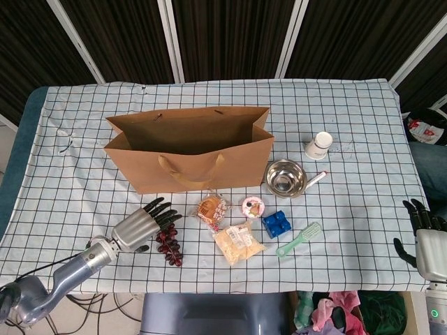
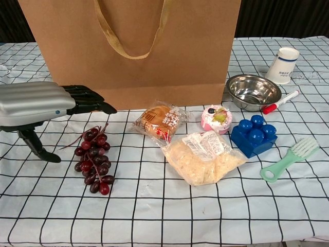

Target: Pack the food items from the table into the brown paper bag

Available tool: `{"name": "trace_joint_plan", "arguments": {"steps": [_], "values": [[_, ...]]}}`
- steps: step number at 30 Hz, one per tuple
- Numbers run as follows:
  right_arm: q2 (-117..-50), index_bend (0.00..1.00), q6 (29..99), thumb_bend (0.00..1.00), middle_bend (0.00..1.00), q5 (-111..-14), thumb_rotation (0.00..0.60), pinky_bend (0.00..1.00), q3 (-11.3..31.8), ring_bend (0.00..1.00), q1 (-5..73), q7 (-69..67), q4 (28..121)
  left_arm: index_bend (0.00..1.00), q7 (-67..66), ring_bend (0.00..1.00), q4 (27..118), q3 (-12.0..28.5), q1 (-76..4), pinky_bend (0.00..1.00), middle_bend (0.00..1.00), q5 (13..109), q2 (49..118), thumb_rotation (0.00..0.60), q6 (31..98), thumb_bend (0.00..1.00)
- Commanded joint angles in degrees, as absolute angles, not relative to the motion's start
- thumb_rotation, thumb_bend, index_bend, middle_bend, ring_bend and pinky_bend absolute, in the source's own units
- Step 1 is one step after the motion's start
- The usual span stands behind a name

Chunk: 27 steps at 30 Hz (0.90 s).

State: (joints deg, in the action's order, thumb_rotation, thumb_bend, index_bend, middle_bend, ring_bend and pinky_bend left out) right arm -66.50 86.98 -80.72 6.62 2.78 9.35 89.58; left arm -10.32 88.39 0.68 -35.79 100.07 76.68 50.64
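The left hand [image 1: 143,227] hovers open, holding nothing, just left of the grapes [image 1: 169,246], in front of the brown paper bag [image 1: 188,150]. The right hand [image 1: 424,234], far right of the bag, is also open.

A table [image 1: 349,216] under a white cloth with a dark grid carries everything — the brown paper bag [image 1: 190,155] stands open near the middle. In front of it lie grapes [image 2: 93,160], a wrapped bun [image 2: 158,122], a clear food packet [image 2: 203,157], a small pink cake [image 2: 216,118], a blue block [image 2: 253,135] and a green brush [image 2: 290,158]. To the bag's right sit 1 steel bowl [image 2: 252,91], a red-capped marker [image 2: 280,102] and an upside-down paper cup [image 2: 283,65] — all apart from the bag.
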Motion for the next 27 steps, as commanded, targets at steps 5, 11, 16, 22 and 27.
{"name": "trace_joint_plan", "arguments": {"steps": [5,11,16,22,27], "values": [[-66.5,0.12,87.1,0.27,0.11,-80.6,0.6,0.24,6.7,0.2,2.8,9.4,89.5,0.13,-11.5,0.02,85.7,0.2,-37.0,0.06,0.19,99.1,80.2,0.6,49.8,0.03],[-66.3,0.12,87.1,0.27,0.11,-80.5,0.6,0.24,6.8,0.2,2.7,8.9,89.6,0.19,-11.1,0.08,83.8,-0.6,-37.8,0.12,0.25,98.5,82.4,0.6,49.4,0.1],[-66.2,0.12,86.7,0.27,0.11,-80.4,0.6,0.24,6.7,0.2,2.8,8.5,89.7,0.24,-10.4,0.14,82.3,-1.8,-38.6,0.19,0.31,99.5,84.1,0.6,50.2,0.16],[-66.0,0.12,86.5,0.27,0.11,-80.5,0.6,0.24,6.6,0.2,2.8,8.1,89.9,0.32,-10.2,0.2,80.8,-2.5,-39.0,0.23,0.39,99.3,85.0,0.6,51.1,0.27],[-65.9,0.12,86.5,0.27,0.11,-80.6,0.6,0.24,6.6,0.2,2.8,8.0,90.0,0.41,-9.9,0.3,79.7,-2.6,-39.2,0.33,0.48,99.8,85.9,0.6,53.2,0.39]]}}
